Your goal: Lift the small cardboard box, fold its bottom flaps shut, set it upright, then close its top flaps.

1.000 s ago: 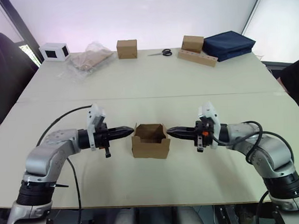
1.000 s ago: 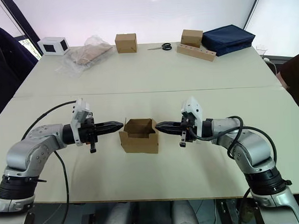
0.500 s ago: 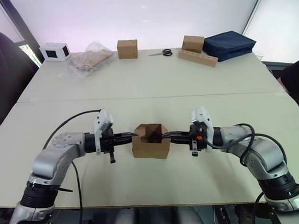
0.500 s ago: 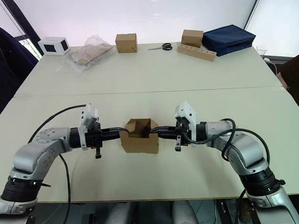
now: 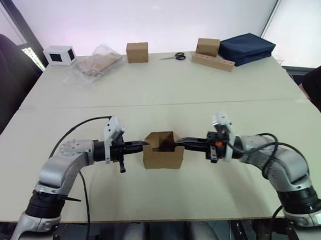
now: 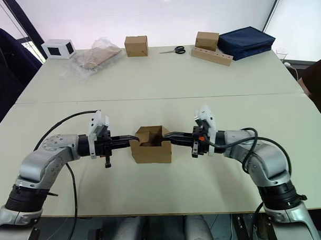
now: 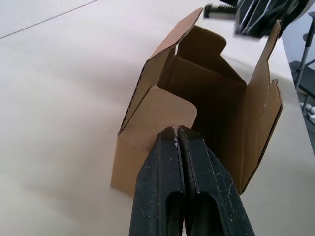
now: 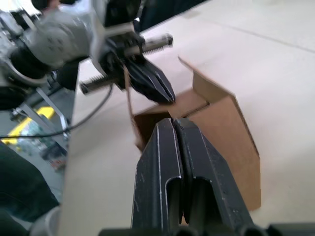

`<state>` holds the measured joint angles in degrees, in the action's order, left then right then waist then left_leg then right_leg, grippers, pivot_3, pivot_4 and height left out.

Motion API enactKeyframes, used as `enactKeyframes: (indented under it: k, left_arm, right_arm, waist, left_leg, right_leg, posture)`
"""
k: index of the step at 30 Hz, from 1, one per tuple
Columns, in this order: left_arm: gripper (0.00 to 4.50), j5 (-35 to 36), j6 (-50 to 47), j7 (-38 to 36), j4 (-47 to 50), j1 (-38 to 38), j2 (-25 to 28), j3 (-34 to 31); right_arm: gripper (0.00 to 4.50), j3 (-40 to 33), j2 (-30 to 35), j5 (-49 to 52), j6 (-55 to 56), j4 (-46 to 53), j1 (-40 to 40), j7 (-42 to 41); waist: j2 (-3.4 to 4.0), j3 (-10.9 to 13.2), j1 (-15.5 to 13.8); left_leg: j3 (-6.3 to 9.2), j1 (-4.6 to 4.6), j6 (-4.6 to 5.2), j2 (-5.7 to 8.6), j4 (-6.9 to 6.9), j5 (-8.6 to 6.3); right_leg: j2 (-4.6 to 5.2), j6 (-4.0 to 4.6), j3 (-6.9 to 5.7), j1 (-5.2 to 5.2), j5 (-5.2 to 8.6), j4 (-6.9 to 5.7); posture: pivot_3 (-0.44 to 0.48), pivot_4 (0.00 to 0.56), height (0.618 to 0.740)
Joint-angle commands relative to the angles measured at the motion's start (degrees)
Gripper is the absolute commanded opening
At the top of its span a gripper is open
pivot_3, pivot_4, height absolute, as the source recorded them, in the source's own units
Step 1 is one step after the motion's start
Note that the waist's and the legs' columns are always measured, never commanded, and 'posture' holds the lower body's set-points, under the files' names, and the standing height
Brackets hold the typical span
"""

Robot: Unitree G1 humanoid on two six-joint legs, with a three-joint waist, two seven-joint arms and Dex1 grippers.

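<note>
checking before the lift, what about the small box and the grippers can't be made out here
- The small cardboard box: its underside rests on the table, so the state of the bottom flaps is hidden in every view.
- Left gripper, left wrist view: its closed tip covers the box's near wall, so actual contact cannot be confirmed.
- Right gripper, right wrist view: it blocks part of the box opening; the surroundings are blurred.
- Interior floor of the box: in shadow.

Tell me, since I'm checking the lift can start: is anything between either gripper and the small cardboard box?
Nothing visible. The left gripper and right gripper have their shut fingers at opposite ends of the small cardboard box, with only bare table around it. The other cartons, bag and scissors lie along the far edge.
</note>
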<state>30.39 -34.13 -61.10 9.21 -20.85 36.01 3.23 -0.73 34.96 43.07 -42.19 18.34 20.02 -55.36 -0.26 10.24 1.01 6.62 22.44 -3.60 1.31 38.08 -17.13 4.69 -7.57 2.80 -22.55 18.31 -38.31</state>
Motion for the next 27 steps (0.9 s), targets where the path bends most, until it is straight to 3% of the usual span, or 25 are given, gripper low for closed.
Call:
enactKeyframes:
  k: [1, 13, 27]
  left_arm:
    - [0.05, -0.50, 1.50, -0.16, 0.56, -0.12, 0.38, -0.42]
    - [0.05, -0.54, 1.73, -0.16, 0.68, -0.22, 0.36, -0.46]
    - [0.05, -3.83, 4.77, -0.74, 0.09, 1.04, 0.57, 1.51]
  right_arm:
    - [0.00, -1.39, 0.05, -0.29, 1.29, -1.18, 0.73, 0.22]
    - [0.00, 5.48, -1.63, -7.83, 6.36, -5.28, 1.65, -1.30]
    - [0.00, 8.10, -2.05, -12.08, 6.96, -6.96, 2.83, -1.45]
  waist:
    - [0.00, 0.00, 0.02]
    - [0.00, 0.00, 0.12]
    - [0.00, 0.00, 0.10]
  left_leg:
    - [0.00, 0.00, 0.00, 0.00, 0.00, 0.00]
    - [-0.01, 0.00, 0.00, 0.00, -0.01, 0.00]
    - [0.00, 0.00, 0.00, 0.00, -0.01, 0.00]
  right_leg:
    - [-0.01, 0.00, 0.00, 0.00, 0.00, 0.00]
    - [-0.01, 0.00, 0.00, -0.02, 0.00, 0.00]
    - [0.00, 0.00, 0.00, -0.01, 0.00, 0.00]
  posture:
    - [0.000, 0.150, 0.740]
    - [0.000, 0.150, 0.740]
    - [0.000, 0.150, 0.740]
